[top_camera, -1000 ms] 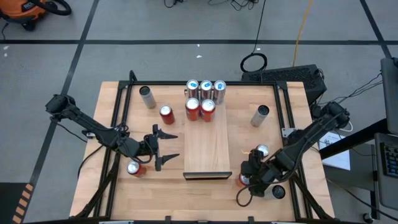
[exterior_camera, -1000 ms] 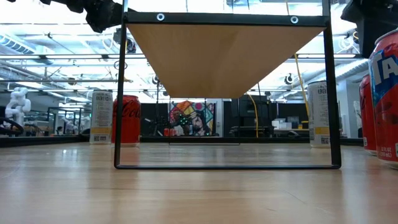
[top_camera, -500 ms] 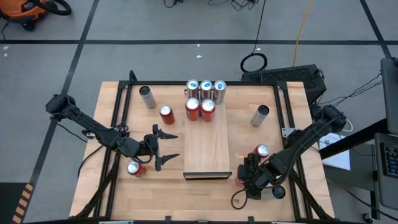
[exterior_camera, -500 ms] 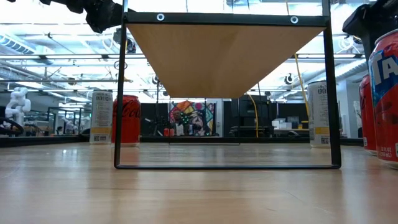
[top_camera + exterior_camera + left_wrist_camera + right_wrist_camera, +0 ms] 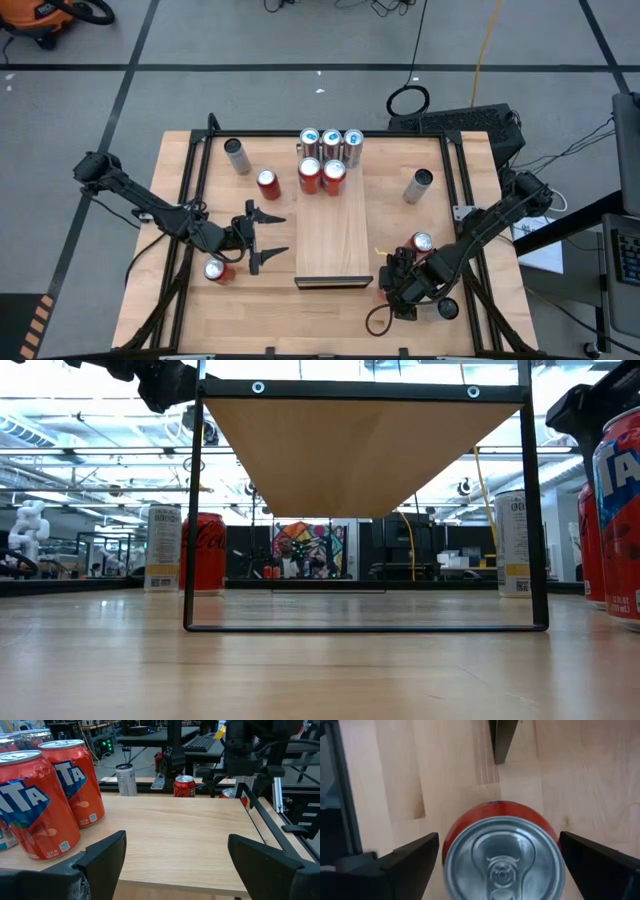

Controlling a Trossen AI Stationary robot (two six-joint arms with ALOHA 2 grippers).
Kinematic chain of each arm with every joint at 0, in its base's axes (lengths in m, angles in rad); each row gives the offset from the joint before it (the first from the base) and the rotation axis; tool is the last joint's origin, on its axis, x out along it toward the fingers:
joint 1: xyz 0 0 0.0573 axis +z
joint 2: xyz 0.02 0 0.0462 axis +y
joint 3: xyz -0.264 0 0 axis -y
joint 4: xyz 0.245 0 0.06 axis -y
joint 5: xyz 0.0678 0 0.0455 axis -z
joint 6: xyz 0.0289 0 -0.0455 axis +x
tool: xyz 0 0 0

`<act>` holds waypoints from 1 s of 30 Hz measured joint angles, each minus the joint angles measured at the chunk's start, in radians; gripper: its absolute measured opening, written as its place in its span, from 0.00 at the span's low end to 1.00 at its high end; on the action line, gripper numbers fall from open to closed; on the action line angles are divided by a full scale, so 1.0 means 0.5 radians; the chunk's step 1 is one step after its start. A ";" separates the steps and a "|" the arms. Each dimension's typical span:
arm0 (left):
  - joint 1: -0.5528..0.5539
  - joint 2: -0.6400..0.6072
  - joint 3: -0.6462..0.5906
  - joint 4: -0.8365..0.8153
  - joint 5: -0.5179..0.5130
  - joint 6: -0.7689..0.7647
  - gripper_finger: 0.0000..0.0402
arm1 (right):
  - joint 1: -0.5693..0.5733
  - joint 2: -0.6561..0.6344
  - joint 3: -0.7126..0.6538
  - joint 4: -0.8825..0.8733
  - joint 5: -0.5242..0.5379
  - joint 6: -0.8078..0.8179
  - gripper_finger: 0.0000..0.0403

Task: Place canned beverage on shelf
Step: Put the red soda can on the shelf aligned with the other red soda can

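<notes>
Right hand [image 5: 497, 857] lowered, open, straddling red can [image 5: 501, 852]

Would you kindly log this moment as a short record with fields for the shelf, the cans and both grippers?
shelf: pale wood shelf, five cans at its far end
right gripper: right gripper open, pointing down with a finger on either side of a red can, not gripped
left gripper: left gripper open, facing the shelf's left edge, empty
loose cans: red can beside left arm

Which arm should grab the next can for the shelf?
Right. The right gripper hangs open directly over a red can, fingers either side. The left gripper waits open beside the shelf, straddling nothing.
</notes>
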 joint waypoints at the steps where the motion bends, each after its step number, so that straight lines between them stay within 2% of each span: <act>1: 0.000 0.000 0.000 0.001 0.000 0.000 0.86 | -0.002 0.010 0.000 0.000 0.000 -0.002 0.96; 7: 0.000 0.000 0.000 -0.001 0.001 -0.001 0.86 | -0.002 0.049 0.000 -0.012 -0.017 -0.037 0.87; 18: 0.000 0.000 0.000 0.005 0.001 -0.031 0.86 | -0.002 0.030 0.002 -0.037 -0.006 -0.049 0.66; 23: 0.000 0.000 0.000 0.006 0.001 -0.051 0.86 | -0.003 0.036 0.086 -0.202 -0.009 -0.043 0.66; 30: 0.000 0.000 0.000 0.016 0.001 -0.069 0.86 | -0.003 0.034 0.374 -0.510 -0.007 -0.144 0.67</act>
